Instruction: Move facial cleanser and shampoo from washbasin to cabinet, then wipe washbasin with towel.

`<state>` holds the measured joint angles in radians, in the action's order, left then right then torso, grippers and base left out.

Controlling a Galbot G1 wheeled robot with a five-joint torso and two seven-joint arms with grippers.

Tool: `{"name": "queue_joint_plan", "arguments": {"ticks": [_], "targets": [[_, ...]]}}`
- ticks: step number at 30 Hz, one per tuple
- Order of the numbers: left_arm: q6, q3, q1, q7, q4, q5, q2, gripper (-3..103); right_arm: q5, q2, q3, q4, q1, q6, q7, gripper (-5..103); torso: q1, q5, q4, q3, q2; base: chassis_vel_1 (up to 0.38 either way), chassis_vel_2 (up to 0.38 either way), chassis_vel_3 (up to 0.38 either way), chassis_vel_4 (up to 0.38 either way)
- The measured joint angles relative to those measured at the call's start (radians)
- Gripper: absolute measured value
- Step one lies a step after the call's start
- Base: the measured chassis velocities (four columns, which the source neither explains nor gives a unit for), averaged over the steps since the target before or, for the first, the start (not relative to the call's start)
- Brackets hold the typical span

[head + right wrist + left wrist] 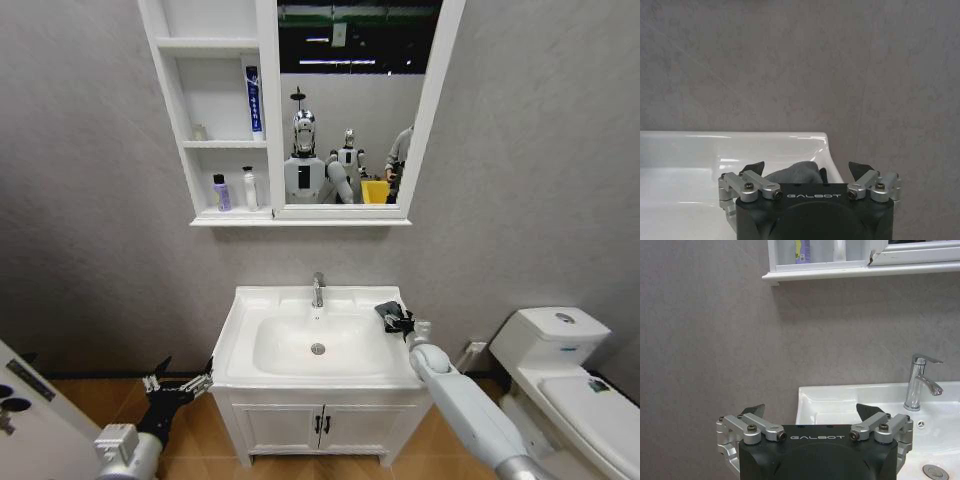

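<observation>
The washbasin [245,345] stands below the wall cabinet [165,60]. The dark grey towel [388,312] lies on the basin's right rear corner. My right gripper [403,322] is at the towel; the right wrist view shows this gripper [807,171] open with the towel [795,172] between its fingers. A blue-and-white tube [253,98], the facial cleanser by its look, stands on the middle shelf. A purple bottle [221,193] and a white bottle [250,188] share the lowest shelf; which is the shampoo I cannot tell. My left gripper [180,383] hangs open, low and left of the basin.
A chrome tap [318,290] rises at the basin's back edge, also seen as the tap [917,385]. The white toilet [560,370] stands close on the right. Vanity cupboard doors [320,425] are below the basin. A white object [20,400] fills the lower left corner.
</observation>
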<state>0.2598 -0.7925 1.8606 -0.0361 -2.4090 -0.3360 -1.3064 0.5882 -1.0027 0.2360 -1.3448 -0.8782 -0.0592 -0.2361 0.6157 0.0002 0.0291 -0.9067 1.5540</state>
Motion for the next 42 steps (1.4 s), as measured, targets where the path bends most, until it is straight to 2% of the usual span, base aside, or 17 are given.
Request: {"name": "queue_joint_plan", "arguments": {"ticks": [2,3,5,6,8,9,10,12,13,14,16,20,23,29,35,37,42], "targets": [[0.0,0.0,0.0,0.0,0.0,0.0,0.0,100,-0.024,0.031,0.066,-0.161,-0.12,-0.002,-0.055,99,0.0,-0.0002,-0.0002,0.0,0.0,0.0,0.0,0.0,0.0],[0.0,0.0,0.0,0.0,0.0,0.0,0.0,100,-0.024,0.031,0.066,-0.161,-0.12,-0.002,-0.055,99,0.0,-0.0002,-0.0002,0.0,0.0,0.0,0.0,0.0,0.0],[0.0,0.0,0.0,0.0,0.0,0.0,0.0,100,-0.054,0.041,0.192,-0.352,-0.297,-0.01,-0.102,100,0.0,-0.0004,-0.0006,0.0,0.0,0.0,0.0,0.0,0.0],[0.0,0.0,0.0,0.0,0.0,0.0,0.0,100,-0.054,0.041,0.192,-0.352,-0.297,-0.01,-0.102,100,0.0,-0.0004,-0.0006,0.0,0.0,0.0,0.0,0.0,0.0],[0.0,0.0,0.0,0.0,0.0,0.0,0.0,100,-0.094,0.014,0.364,-0.525,-0.563,0.018,-0.085,100,0.0,0.0003,0.0007,0.0,0.0,0.0,0.0,0.0,0.0],[0.0,0.0,0.0,0.0,0.0,0.0,0.0,100,-0.094,0.014,0.364,-0.525,-0.563,0.018,-0.085,100,0.0,0.0003,0.0007,0.0,0.0,0.0,0.0,0.0,0.0],[0.0,0.0,0.0,0.0,0.0,0.0,0.0,100,-0.117,-0.012,0.42,-0.579,-0.66,0.043,-0.067,100,0.0,-0.0003,0.0004,0.0,0.0,0.0,0.0,0.0,0.0],[0.0,0.0,0.0,0.0,0.0,0.0,0.0,100,-0.178,-0.113,0.529,-0.687,-0.874,0.093,-0.036,100,0.0,-0.0002,0.0007,0.0,0.0,0.0,0.0,0.0,0.0],[0.0,0.0,0.0,0.0,0.0,0.0,0.0,100,-0.178,-0.113,0.529,-0.687,-0.874,0.093,-0.036,100,0.0,-0.0002,0.0007,0.0,0.0,0.0,0.0,0.0,0.0],[0.0,0.0,0.0,0.0,0.0,0.0,0.0,100,-0.195,-0.195,0.58,-0.751,-0.983,0.129,-0.019,100,0.0,-0.0001,0.0006,0.0,0.0,0.0,0.0,0.0,0.0],[0.0,0.0,0.0,0.0,0.0,0.0,0.0,100,-0.217,-0.278,0.615,-0.813,-1.105,0.184,0.001,100,0.0,-0.0007,0.0003,0.0,0.0,0.0,0.0,0.0,0.0],[0.0,0.0,0.0,0.0,0.0,0.0,0.0,100,-0.255,-0.361,0.63,-0.903,-1.272,0.27,0.007,100,0.0,-0.0005,0.0,0.0,0.0,0.0,0.0,0.0,0.0],[0.0,0.0,0.0,0.0,0.0,0.0,0.0,100,-0.259,-0.396,0.619,-0.966,-1.339,0.284,-0.006,100,0.0,-0.0004,-0.0001,0.0,0.0,0.0,0.0,0.0,0.0],[0.0,0.0,0.0,0.0,0.0,0.0,0.0,100,-0.281,-0.414,0.593,-1.043,-1.371,0.273,-0.021,100,0.0,-0.0004,-0.0002,0.0,0.0,0.0,0.0,0.0,0.0],[0.0,0.0,0.0,0.0,0.0,0.0,0.0,100,-0.276,-0.388,0.572,-1.125,-1.338,0.201,-0.038,100,0.0,-0.0002,-0.0002,0.0,0.0,0.0,0.0,0.0,0.0],[0.0,0.0,0.0,0.0,0.0,0.0,0.0,100,-0.269,-0.365,0.553,-1.16,-1.307,0.139,-0.05,100,0.0,-0.0003,-0.0004,0.0,0.0,0.0,0.0,0.0,0.0],[0.0,0.0,0.0,0.0,0.0,0.0,0.0,100,-0.291,-0.349,0.524,-1.165,-1.286,0.093,-0.056,100,0.0,0.0,-0.0002,0.0,0.0,0.0,0.0,0.0,0.0]]}}
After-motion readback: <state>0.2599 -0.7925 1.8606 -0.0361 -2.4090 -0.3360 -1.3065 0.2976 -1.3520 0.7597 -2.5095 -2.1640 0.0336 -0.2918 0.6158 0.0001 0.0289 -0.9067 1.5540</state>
